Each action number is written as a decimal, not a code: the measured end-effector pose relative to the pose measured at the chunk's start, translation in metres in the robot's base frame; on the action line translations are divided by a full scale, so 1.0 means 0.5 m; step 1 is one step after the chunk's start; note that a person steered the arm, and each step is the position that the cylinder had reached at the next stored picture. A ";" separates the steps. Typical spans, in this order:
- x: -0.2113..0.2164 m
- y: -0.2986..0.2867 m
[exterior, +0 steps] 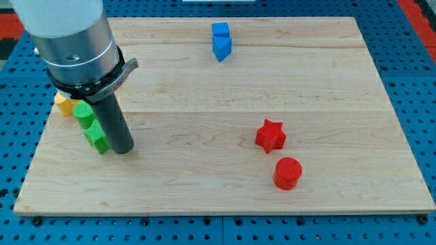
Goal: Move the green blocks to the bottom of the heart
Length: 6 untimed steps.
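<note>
Green blocks are sitting near the board's left edge: one green block at the view's upper left, partly hidden behind the rod, and a second green block just below it, the two touching or nearly so. Their shapes are hard to make out. My tip is resting on the wooden board right beside the lower green block, on its right, apparently touching it; as a bare rod, it is gripping nothing. A yellow block is peeking out just left of the upper green one. Well apart, toward the view's right, a red star is lying above a red cylinder. Near the top, a blue cube and a blue block are touching.
</note>
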State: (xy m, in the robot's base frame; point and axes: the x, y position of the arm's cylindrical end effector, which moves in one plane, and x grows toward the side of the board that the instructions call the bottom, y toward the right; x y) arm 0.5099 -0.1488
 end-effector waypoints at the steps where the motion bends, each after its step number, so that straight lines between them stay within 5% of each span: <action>1: -0.067 0.018; 3: 0.024 -0.115; 4: 0.000 -0.041; 5: -0.115 -0.015; 6: -0.159 -0.105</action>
